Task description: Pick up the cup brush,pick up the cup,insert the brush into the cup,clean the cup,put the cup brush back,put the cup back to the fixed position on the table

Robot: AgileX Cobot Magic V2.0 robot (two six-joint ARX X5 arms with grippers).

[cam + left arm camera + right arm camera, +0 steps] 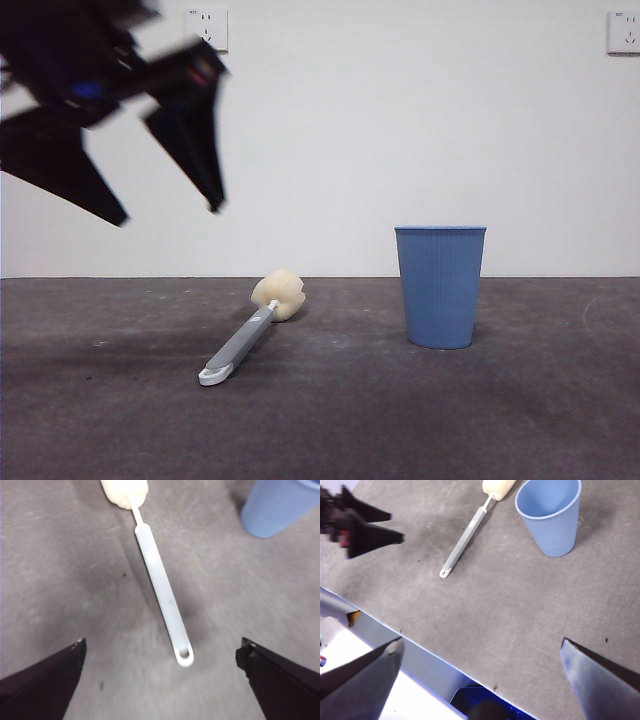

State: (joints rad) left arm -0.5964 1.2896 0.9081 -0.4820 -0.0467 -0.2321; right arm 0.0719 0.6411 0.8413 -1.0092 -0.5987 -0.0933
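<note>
Left claw (168,212) spread wide, tilted above cup brush (243,336).

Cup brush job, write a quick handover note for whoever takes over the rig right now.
Left gripper: open, empty, in the air above the grey-handled cup brush with the cream sponge head.
Right gripper: open, empty, waiting back near the table edge.
Brush lies flat on the dark grey table; ribbed blue plastic cup stands upright beside it, apart.
Done: nothing.
Left: every step.
</note>
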